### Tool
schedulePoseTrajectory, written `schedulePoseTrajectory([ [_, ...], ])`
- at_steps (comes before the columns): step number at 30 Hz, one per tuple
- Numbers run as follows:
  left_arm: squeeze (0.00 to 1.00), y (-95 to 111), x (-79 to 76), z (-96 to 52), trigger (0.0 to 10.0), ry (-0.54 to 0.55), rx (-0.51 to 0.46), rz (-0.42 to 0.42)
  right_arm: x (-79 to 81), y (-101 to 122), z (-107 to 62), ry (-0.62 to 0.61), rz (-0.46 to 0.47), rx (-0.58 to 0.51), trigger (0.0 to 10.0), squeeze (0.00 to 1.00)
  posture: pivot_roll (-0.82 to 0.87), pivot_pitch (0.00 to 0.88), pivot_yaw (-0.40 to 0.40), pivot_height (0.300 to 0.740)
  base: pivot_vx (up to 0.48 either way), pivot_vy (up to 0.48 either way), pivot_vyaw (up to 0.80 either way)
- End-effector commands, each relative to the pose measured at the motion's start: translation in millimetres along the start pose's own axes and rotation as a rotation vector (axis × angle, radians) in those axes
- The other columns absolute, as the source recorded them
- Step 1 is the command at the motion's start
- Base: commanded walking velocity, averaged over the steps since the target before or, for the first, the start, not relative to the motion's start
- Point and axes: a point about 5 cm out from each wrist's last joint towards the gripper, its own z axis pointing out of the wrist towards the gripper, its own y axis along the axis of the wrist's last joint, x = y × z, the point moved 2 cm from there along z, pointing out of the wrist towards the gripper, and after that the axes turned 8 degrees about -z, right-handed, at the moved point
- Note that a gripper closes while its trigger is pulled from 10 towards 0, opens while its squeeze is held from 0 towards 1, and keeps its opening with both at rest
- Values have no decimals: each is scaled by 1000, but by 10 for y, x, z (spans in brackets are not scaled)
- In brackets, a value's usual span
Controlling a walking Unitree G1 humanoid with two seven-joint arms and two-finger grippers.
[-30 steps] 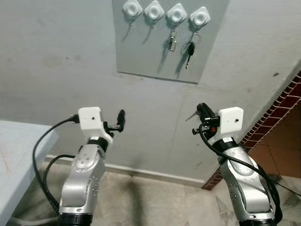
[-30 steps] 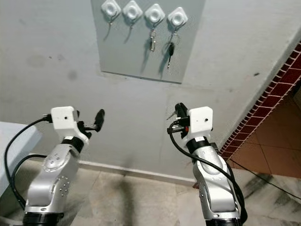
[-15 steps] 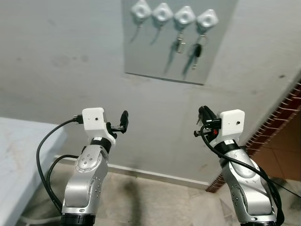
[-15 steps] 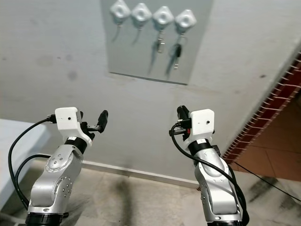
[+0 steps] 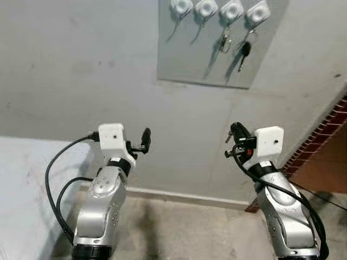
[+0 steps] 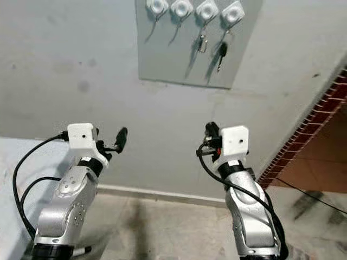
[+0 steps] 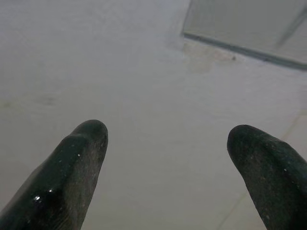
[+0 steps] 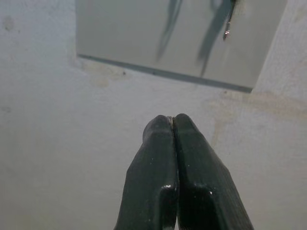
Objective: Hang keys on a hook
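The right gripper (image 8: 172,125) is pressing its fingers flat together, while the left gripper (image 7: 165,139) is spreading its own wide. Both are pointing at the grey wall (image 5: 81,65). Above, keys (image 5: 244,52) are hanging on the panel's (image 6: 162,49) white hooks (image 6: 233,12) (the head views show these).

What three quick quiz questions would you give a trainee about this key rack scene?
1. True or false: the left gripper is shut.
2. How many of the four white hooks on the grey panel carry keys? A) one B) two C) four
3. Fill in: the black-headed key hangs on the hook nearest the robot's ____ side.

Key: 1 false, its fingers stand apart; 2 B; 3 right.
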Motion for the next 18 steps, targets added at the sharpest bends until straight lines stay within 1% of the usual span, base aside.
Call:
schedulePoseTrajectory([
  [1, 0, 13, 37, -4, 10000, 16, -2, 20, 15, 86, 19, 3, -3, -32, 10000, 0, 18, 60, -36, 732, 0, 0, 0],
  [9, 0, 47, 1, 11, 10000, -10, -13, 39, 22, 95, 17, -2, 0, -41, 10000, 0, 18, 49, -33, 732, 0, 0, 0],
  [18, 0, 54, -15, 14, 10000, -21, -14, 32, 22, 115, 12, -7, 6, -55, 10000, 0, 17, 42, -31, 732, 0, 0, 0],
])
